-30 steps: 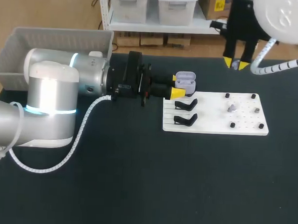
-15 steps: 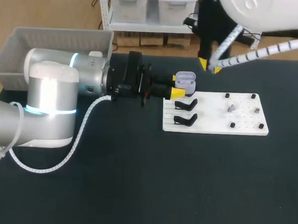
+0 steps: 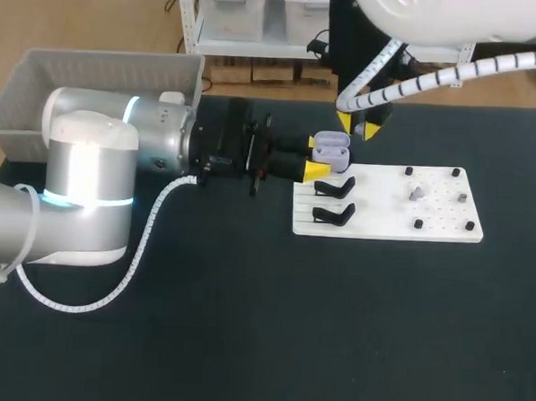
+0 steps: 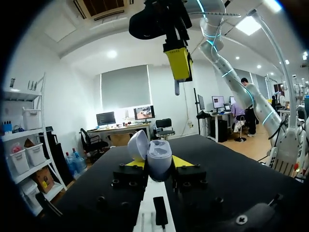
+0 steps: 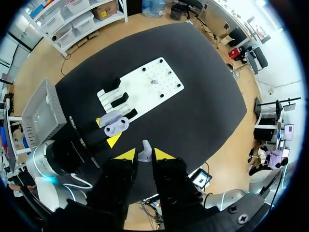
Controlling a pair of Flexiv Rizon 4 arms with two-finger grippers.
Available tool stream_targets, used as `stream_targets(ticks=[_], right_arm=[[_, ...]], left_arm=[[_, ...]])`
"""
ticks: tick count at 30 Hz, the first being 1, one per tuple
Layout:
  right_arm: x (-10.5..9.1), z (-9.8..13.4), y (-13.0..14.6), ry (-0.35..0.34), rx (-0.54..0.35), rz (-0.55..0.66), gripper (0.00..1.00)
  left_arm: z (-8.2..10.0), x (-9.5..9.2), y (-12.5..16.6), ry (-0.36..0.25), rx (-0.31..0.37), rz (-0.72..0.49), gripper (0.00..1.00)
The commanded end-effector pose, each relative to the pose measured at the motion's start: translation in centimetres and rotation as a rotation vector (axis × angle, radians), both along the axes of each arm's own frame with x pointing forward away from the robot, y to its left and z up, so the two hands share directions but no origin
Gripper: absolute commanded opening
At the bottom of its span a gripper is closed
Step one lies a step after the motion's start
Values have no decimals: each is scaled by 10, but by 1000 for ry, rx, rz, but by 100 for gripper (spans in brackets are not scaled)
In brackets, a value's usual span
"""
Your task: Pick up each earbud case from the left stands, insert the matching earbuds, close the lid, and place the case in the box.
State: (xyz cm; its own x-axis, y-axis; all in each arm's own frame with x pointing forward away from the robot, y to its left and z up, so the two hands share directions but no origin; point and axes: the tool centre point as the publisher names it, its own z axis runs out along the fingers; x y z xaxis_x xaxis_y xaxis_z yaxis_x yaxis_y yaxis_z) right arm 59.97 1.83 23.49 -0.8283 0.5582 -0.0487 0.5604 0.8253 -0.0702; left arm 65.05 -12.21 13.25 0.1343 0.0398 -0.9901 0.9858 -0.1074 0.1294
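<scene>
lilac case (image 3: 331,148), white board (image 3: 389,207), black table (image 3: 333,330)

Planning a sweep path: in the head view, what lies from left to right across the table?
Grey box → open earbud case → grey earbud on the white board.

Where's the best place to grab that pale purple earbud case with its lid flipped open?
Grip the pale purple plastic earbud case by its lower shell, across both sides, coming in level from the left, as the left claw does. Its open lid tilts back, so this probably leaves the top free for the right claw holding a small pale earbud above.
</scene>
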Motion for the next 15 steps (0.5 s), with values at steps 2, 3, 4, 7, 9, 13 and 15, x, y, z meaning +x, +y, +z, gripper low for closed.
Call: stream_targets(ticks=[2, 3, 4, 7, 9, 13, 15], right_arm=[[2, -3, 8, 0, -10, -27, 0], [2, -4, 9, -1, -9, -38, 0], [2, -6, 10, -7, -25, -50, 0], [3, -10, 12, -18, -19, -71, 0], [3, -12, 14, -36, -29, -78, 0], [4, -15, 18, -62, -43, -83, 0], [5, -18, 19, -62, -41, -83, 0]], left_arm=[[0, -4, -1, -1, -7, 24, 0], [0, -4, -1, 1, -7, 33, 0], [0, -4, -1, 2, -8, 34, 0], [0, -4, -2, 3, -6, 42, 0], [0, -4, -2, 3, -6, 42, 0], [0, -4, -2, 3, -6, 42, 0], [0, -4, -2, 3, -6, 42, 0]])
